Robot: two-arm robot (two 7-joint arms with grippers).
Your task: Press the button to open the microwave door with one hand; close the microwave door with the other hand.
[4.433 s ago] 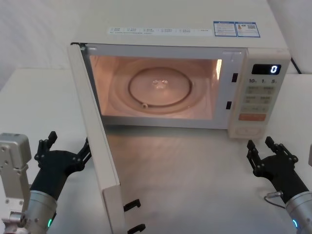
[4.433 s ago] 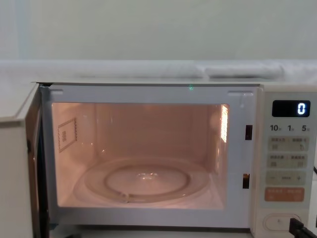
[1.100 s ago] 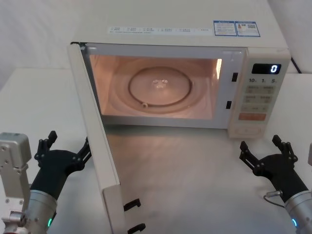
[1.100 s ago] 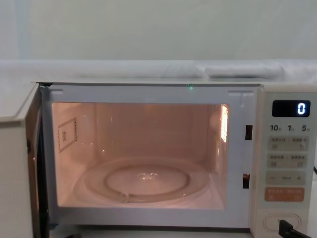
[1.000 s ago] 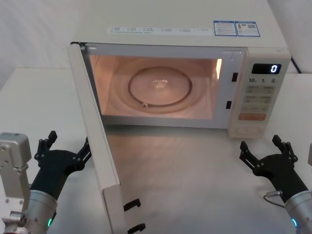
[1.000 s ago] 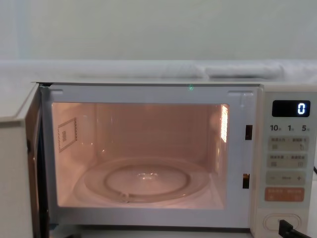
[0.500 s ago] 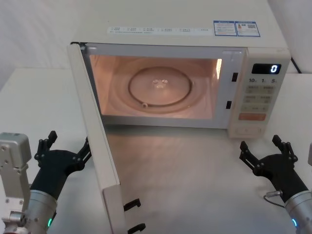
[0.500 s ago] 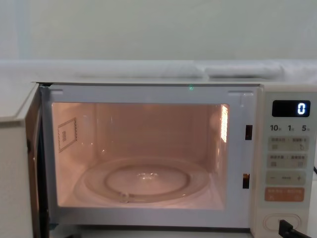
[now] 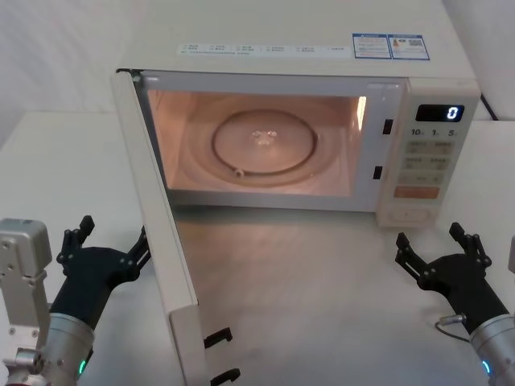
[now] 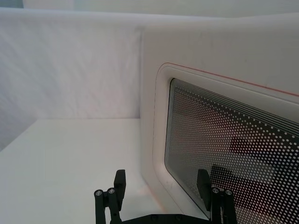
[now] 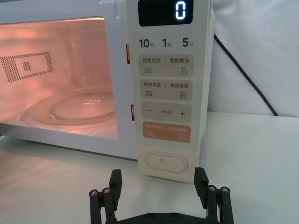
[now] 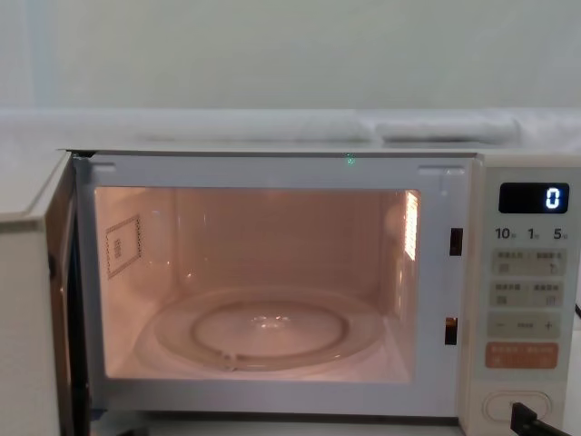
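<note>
The cream microwave (image 9: pixel 290 56) stands open with its cavity lit. Its microwave door (image 9: pixel 157 217) is swung out toward me on the left, with its dotted window close in the left wrist view (image 10: pixel 224 140). My left gripper (image 9: pixel 115 228) is open just outside the door's outer face, near it but not touching (image 10: pixel 161 175). The pill-shaped button (image 9: pixel 410 215) sits lowest on the control panel (image 11: pixel 167 163). My right gripper (image 9: pixel 427 233) is open in front of the button and a short way back from it (image 11: pixel 158 172). One of its fingers (image 12: pixel 526 420) covers part of the button in the chest view.
A glass turntable (image 9: pixel 264 143) lies inside the cavity. The orange key (image 11: pixel 167 131) sits just above the button, and the display (image 11: pixel 166 11) shows 0. Two latch hooks (image 9: pixel 219 338) stick out of the door's free edge. A black cable (image 11: pixel 243 74) runs behind the oven on the right.
Over the last second nothing moved. Since the earliest frames my right gripper's fingers have spread wider.
</note>
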